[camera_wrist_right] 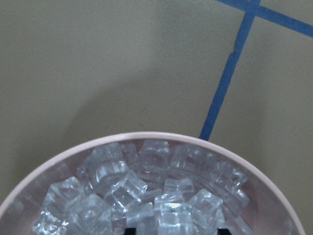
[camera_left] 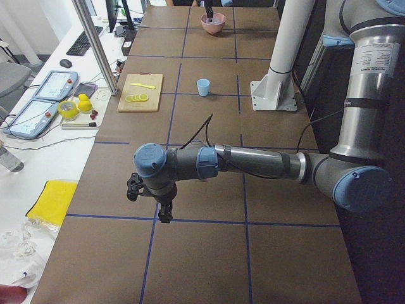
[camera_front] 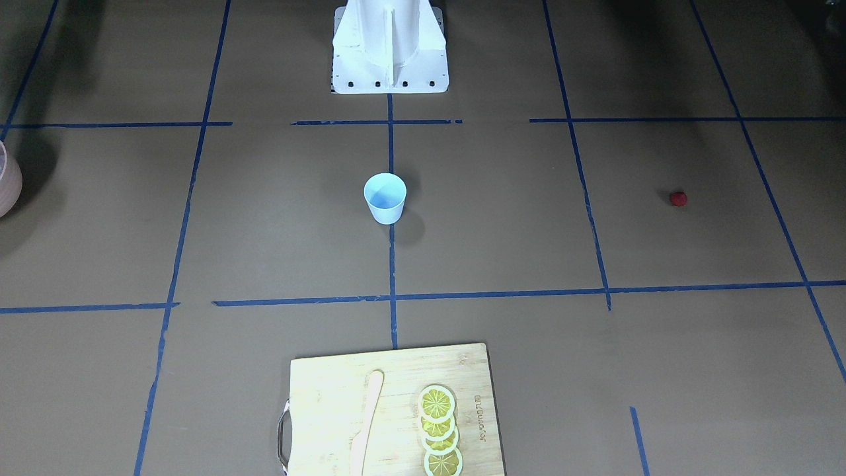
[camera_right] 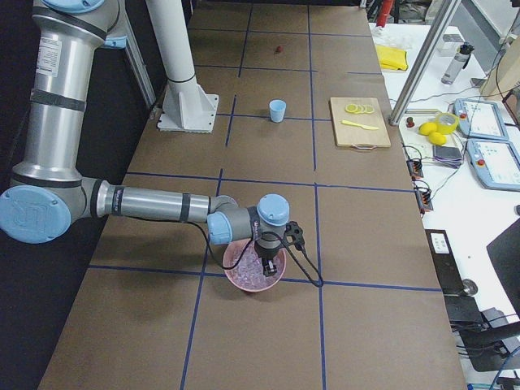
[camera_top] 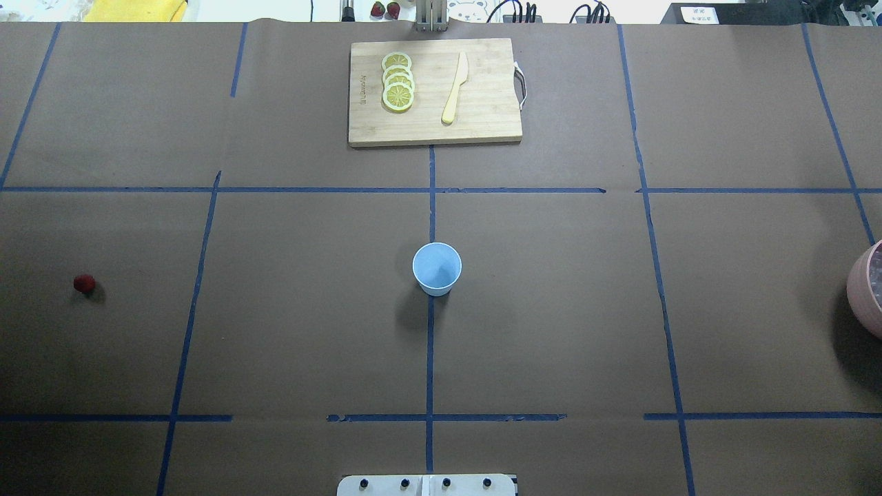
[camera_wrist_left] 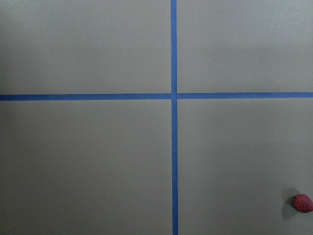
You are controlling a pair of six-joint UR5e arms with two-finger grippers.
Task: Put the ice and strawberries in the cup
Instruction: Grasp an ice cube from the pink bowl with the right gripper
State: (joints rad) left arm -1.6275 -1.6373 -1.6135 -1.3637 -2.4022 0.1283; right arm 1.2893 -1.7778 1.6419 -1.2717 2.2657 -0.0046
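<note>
I am watching the right pincer (camera_right: pixel 269 265) hanging straight down into a pink bowl (camera_wrist_right: pixel 146 138). Its two dark fingertips (camera_wrist_right: pixel 130 230) are just showing at the bottom edge of its wrist view. They are standing spread apart, with the ice (camera_wrist_right: pixel 142 196) lying between and just ahead of them. The ice is sitting heaped in that bowl, directly under this pincer.

The left pincer (camera_left: pixel 163 213) is hovering above the bare counter (camera_top: pixel 551 331) at the opposite end. It is showing only in the side view, so I cannot tell whether it is spread or pressed together. The strawberry (camera_wrist_left: pixel 302 203) is lying on the counter off to one side of this pincer, at the lower right corner of its wrist view, not touching it.

The cup (camera_top: pixel 437 269) is standing upright on a blue tape line (camera_top: pixel 430 358), between the two pincers and well apart from both. Beyond the cup, further from both pincers, a cutting board (camera_top: pixel 482 117) is carrying a row of lemon slices (camera_top: pixel 397 81) and a pale knife (camera_top: pixel 455 89).
</note>
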